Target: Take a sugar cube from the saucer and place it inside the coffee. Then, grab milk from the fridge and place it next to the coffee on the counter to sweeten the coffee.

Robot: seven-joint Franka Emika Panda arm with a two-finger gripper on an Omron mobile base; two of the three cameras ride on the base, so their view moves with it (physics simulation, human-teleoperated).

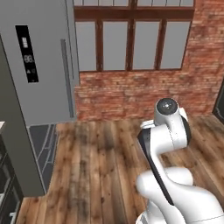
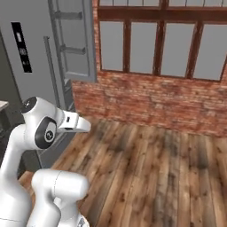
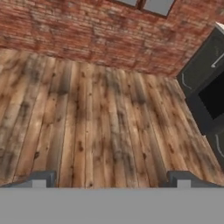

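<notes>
The tall grey fridge (image 1: 43, 65) stands at the left, with a black display panel and a long bar handle on its front. In the right base view one fridge (image 2: 31, 53) door is swung open, its inner racks (image 2: 73, 42) facing the room. My gripper (image 3: 112, 180) is open, its two fingertips (image 3: 41, 179) far apart with nothing between them, pointing down at bare wooden floor. The arm is folded close above the base. A beige sliver of the counter (image 2: 2, 105) shows at the left edge. The sugar cube, saucer, coffee and milk are out of view.
A wooden plank floor (image 1: 109, 153) stretches to a red brick wall (image 1: 140, 92) with dark-framed windows (image 2: 150, 44). A dark appliance front (image 3: 210, 92) stands at the right in the hand view. Dark drawers (image 1: 6, 188) sit at the lower left.
</notes>
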